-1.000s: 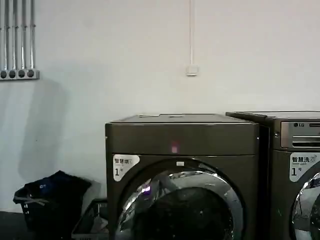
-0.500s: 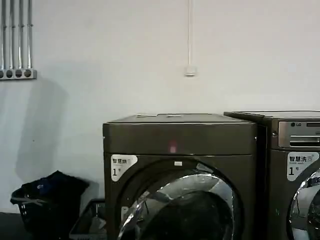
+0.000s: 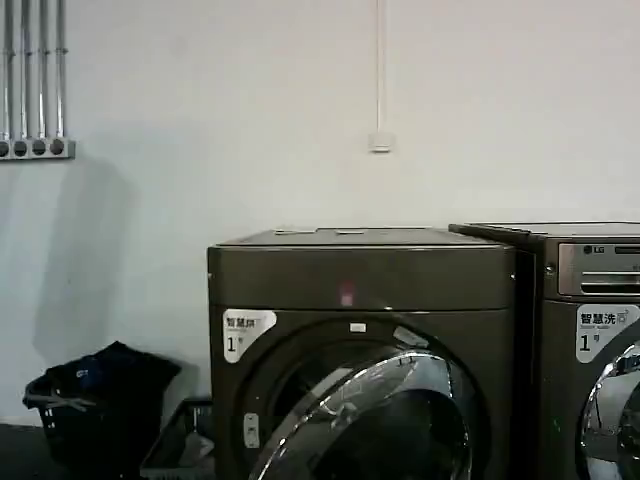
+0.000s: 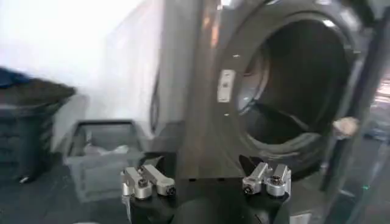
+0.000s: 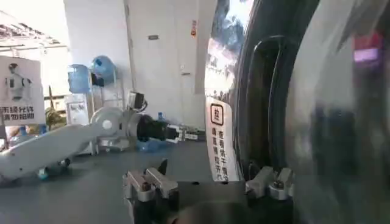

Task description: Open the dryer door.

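Chrome-ringed dryer door [image 3: 375,420] apparently swung partly outward.

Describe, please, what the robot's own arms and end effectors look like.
The left end effector has a black rounded body carrying two blocky silver metal fingers, each fastened with a dark round screw. The right end effector is built the same way. The left arm, seen in the right wrist view, is a smooth pale grey-white tube with a round joint and a black wrist section.

Left gripper [image 4: 206,181] and right gripper [image 5: 207,182] both hold jaws apart.
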